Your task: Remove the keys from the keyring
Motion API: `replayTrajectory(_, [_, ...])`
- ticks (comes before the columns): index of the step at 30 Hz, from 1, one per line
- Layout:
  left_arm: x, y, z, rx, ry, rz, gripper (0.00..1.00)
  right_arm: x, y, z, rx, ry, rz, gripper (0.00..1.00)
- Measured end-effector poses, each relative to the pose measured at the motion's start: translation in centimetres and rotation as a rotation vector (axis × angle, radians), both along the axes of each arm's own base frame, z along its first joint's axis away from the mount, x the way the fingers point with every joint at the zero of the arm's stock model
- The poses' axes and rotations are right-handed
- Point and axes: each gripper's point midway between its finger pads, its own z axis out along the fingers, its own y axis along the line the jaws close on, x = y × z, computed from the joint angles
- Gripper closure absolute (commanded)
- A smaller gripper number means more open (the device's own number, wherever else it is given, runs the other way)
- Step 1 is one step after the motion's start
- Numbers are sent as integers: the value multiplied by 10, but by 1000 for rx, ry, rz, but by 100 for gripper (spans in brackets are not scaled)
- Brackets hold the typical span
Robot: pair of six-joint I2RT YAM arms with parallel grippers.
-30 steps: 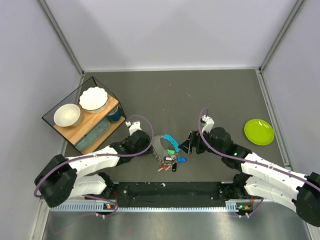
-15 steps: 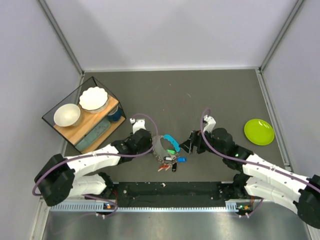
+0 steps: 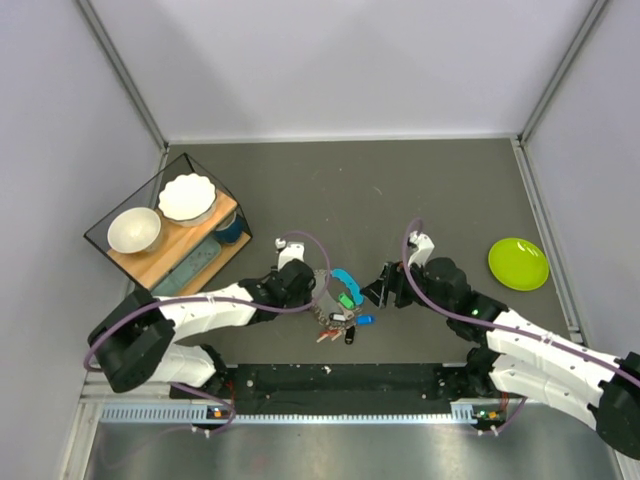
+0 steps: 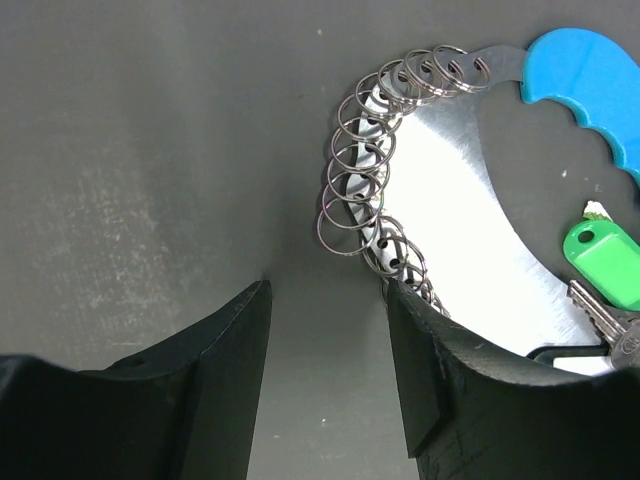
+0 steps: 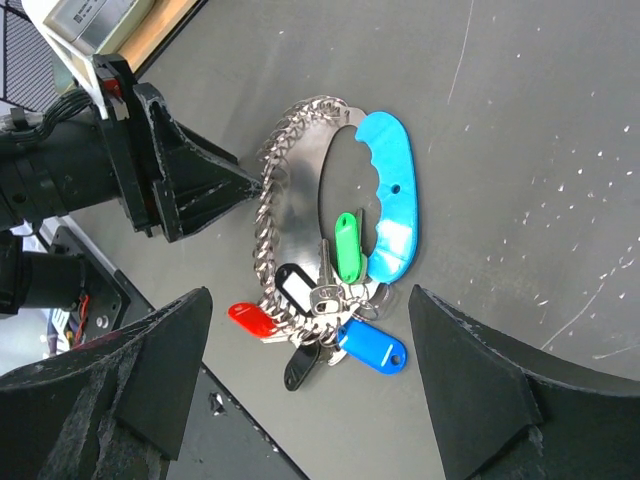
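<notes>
Steel keyring [image 4: 352, 190] just ahead of spread left tool [image 4: 325, 290], spread right tool [image 5: 310, 296] opposite.

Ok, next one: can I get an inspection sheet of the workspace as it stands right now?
Surface: dark grey mat, scuffed, with white specks.
Job's things: keys with green, blue, red, black and white tags, all in one bunch on the keyring, a chain of small rings lying along a crescent metal plate with a blue grip.
Clutter: lime-green plate on the right; box holding white bowls on the left.
Grippers: left hand open beside the ring chain, holding nothing; right hand open, apart from the keys.
Cables: purple cables loop over both wrists.
Surroundings: pale walls.
</notes>
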Motion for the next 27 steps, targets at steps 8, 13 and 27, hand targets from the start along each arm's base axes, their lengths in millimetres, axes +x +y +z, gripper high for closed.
replayTrajectory(8, [1,-11,10,-16,-24,-30,46,1,-1,0,-6,-7,1,20])
replayTrajectory(13, [7,-21,35,-63,-84,-33,47,1,-1,1,-5,-12,-1,20])
replayTrajectory(27, [15,-34,13,38,-42,-45,53,0,-3,2,-6,-25,-5,21])
